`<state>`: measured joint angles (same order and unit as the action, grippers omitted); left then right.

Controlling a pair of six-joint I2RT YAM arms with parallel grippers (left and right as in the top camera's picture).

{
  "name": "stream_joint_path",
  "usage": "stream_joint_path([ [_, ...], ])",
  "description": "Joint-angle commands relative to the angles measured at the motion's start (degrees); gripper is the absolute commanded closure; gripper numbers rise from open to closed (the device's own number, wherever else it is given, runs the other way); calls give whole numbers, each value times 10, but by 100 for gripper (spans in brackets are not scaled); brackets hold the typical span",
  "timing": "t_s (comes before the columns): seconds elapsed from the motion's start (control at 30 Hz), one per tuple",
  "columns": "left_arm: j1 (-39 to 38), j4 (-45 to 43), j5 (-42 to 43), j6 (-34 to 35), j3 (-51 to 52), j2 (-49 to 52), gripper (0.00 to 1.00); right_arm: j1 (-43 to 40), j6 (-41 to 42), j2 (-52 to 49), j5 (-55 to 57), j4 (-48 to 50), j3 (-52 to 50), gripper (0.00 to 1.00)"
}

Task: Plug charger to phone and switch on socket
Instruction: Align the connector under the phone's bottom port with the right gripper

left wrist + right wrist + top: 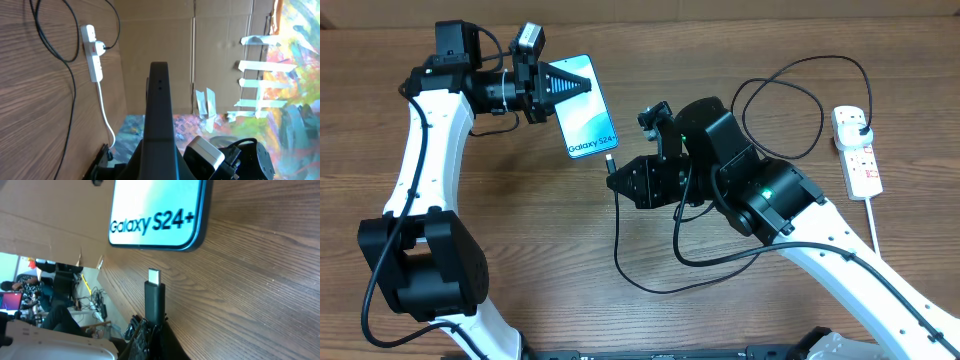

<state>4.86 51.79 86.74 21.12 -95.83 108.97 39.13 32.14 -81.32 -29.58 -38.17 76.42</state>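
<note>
The phone [585,108] is held up above the table's back left, its light-blue screen showing "Galaxy S24+". My left gripper [572,86] is shut on the phone's far end; in the left wrist view the phone [159,105] is seen edge-on between the fingers. My right gripper [616,172] is shut on the charger's connector [155,297], whose metal tip points at the phone's near edge [165,244] with a small gap. The black charger cable [790,110] loops back to its plug in the white socket strip [860,150] at the right, which also shows in the left wrist view [93,52].
The socket's thick white cord [873,215] runs toward the front right edge. More black cable [650,270] loops on the table under my right arm. Cardboard [155,35] walls the far side.
</note>
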Motion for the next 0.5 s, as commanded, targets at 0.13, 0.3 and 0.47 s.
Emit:
stream_joint_path([
  [0.13,-4,-3,0,13,-8,-7,95,2,24,-13,6,4,0,96],
  [0.3,-6,-3,-3,15,-8,-7,96,2,24,-13,6,4,0,96],
  [0.47,-21,-31,-3,35,-8,-7,96,2,26,-13,4,4,0,96],
])
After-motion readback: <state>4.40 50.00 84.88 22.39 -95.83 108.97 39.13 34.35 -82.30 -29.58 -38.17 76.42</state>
